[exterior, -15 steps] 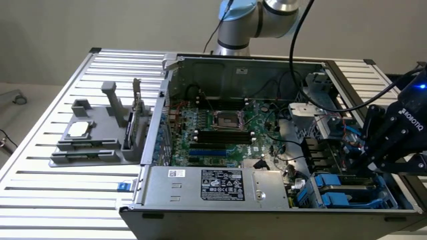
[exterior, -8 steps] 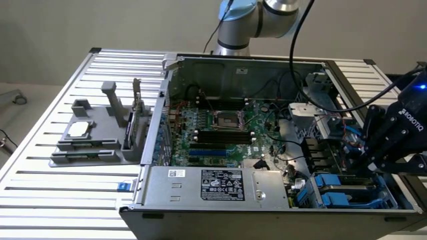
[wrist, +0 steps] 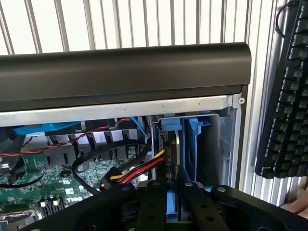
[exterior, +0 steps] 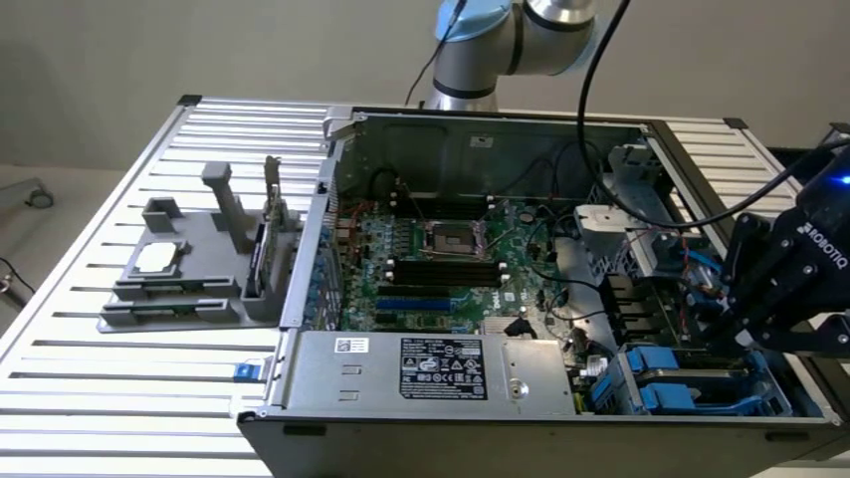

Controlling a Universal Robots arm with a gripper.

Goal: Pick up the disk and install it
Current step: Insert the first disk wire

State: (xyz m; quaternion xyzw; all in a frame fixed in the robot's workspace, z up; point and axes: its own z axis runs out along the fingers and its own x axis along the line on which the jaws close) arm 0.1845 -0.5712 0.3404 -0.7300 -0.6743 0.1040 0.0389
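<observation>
The gripper [wrist: 172, 186] clasps the disk [wrist: 177, 153], upright inside the blue bay [wrist: 198, 139].

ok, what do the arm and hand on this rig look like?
Arm: silver-grey round tube sections, with a pale blue cap on one joint and a black cable running alongside. Hand: matte black and blocky, with white lettering on its side and a small blue light. Its two fingers are flat black bars with round holes.
</observation>
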